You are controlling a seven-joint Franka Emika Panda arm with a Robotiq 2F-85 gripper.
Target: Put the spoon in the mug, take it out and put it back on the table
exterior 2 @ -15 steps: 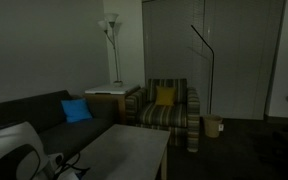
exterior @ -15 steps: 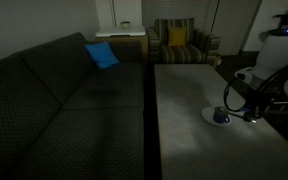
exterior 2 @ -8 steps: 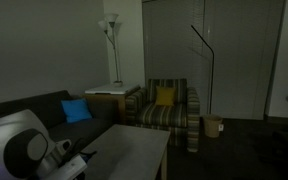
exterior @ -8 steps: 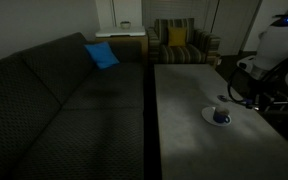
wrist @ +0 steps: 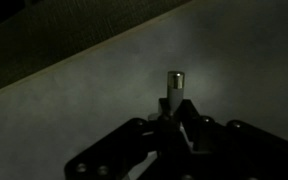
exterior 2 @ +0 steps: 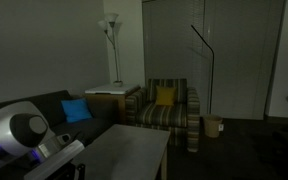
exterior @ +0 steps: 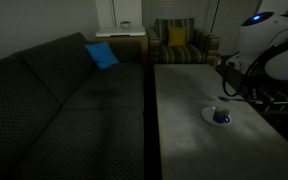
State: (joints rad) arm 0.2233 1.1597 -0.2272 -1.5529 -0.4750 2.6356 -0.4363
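Observation:
The dark blue mug (exterior: pixel 222 116) stands on a white saucer (exterior: pixel 210 118) on the grey table (exterior: pixel 184 130), near its right edge. My gripper (exterior: pixel 230 78) hangs above the table, behind and higher than the mug. In the wrist view the gripper (wrist: pixel 170 125) is shut on the thin silvery spoon (wrist: pixel 174 88), whose end sticks out past the fingertips over the bare table top (wrist: pixel 84 110). The mug is out of the wrist view. The spoon is small but can be made out in the first exterior view.
A dark patterned sofa (exterior: pixel 64 100) runs along the table's left side; its edge shows in the wrist view (wrist: pixel 44 30). A striped armchair (exterior: pixel 179 42) stands beyond the table's far end. A blue cushion (exterior: pixel 101 54) lies on the sofa. The room is dim.
The arm has lifted up and back from the mug and saucer, towards the table's far end. The mug and saucer have not moved.

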